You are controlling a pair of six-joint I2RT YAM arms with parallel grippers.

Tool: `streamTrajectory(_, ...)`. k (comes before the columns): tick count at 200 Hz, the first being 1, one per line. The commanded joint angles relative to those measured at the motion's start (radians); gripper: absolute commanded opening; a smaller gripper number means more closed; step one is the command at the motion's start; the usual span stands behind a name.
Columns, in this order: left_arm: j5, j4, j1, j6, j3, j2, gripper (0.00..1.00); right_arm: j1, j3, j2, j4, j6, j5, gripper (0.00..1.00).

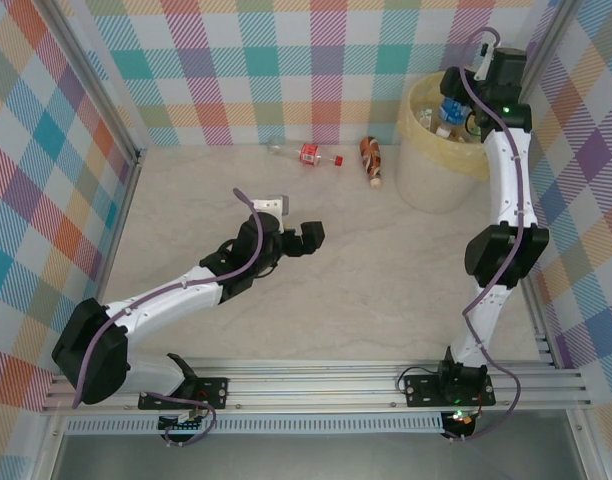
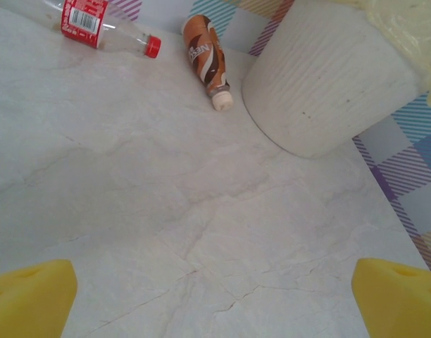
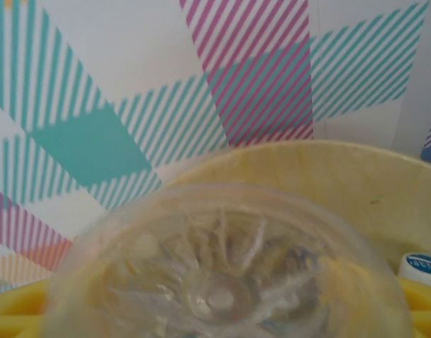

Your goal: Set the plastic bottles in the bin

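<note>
A clear bottle with a red label and red cap [image 1: 311, 154] [image 2: 85, 17] lies near the back wall. Next to it lies a brown-labelled bottle with a white cap [image 1: 372, 160] [image 2: 205, 56]. The pale-yellow bin [image 1: 426, 175] [image 2: 328, 77] [image 3: 356, 176] stands at the back right with several bottles [image 1: 431, 121] inside. My right gripper [image 1: 454, 108] [image 3: 215, 313] hangs over the bin's mouth, opening around a clear bottle [image 3: 222, 274] whose base faces the camera. Mid-table, my left gripper [image 1: 306, 238] [image 2: 215, 303] is open with bare tabletop between its yellow fingers [image 2: 29, 296].
Plaid walls and metal frame posts close in the table [image 1: 386, 280] on three sides. A white-and-blue cap [image 3: 421, 266] lies inside the bin. The bin stands near the right wall, beside the right arm's upper links.
</note>
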Motion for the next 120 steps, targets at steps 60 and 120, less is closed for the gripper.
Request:
streamTrajectory(60, -0.044, -0.012, 0.027, -0.080, 0.009, 0.022, 1.00, 0.017, -0.051, -0.149, -0.024, 0.012, -0.209, 1.00)
streamTrajectory(120, -0.054, -0.046, 0.043, -0.162, 0.046, 0.076, 1.00, 0.163, -0.247, -0.236, 0.110, -0.003, -0.397, 1.00)
